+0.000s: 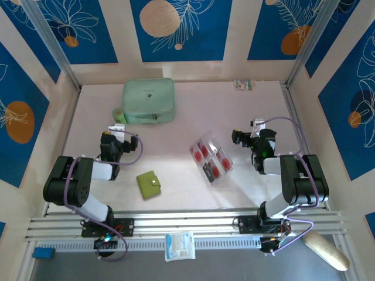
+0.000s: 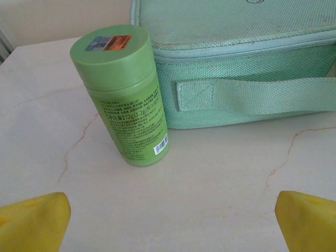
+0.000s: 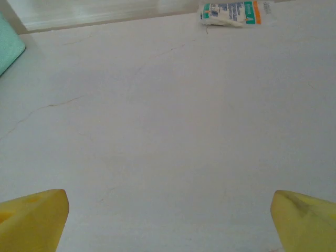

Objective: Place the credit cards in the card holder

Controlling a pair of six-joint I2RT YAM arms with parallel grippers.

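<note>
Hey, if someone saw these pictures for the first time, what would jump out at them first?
Probably the cluster of clear credit cards with red round marks, lying right of the middle of the table, bright against the pale top. Next, the big mint-green zip case at the far left with a small green bottle standing beside it, and the little olive card holder, folded shut, near the front, left of middle.

The card holder (image 1: 149, 184) lies left of credit cards (image 1: 211, 159) (apart).
</note>
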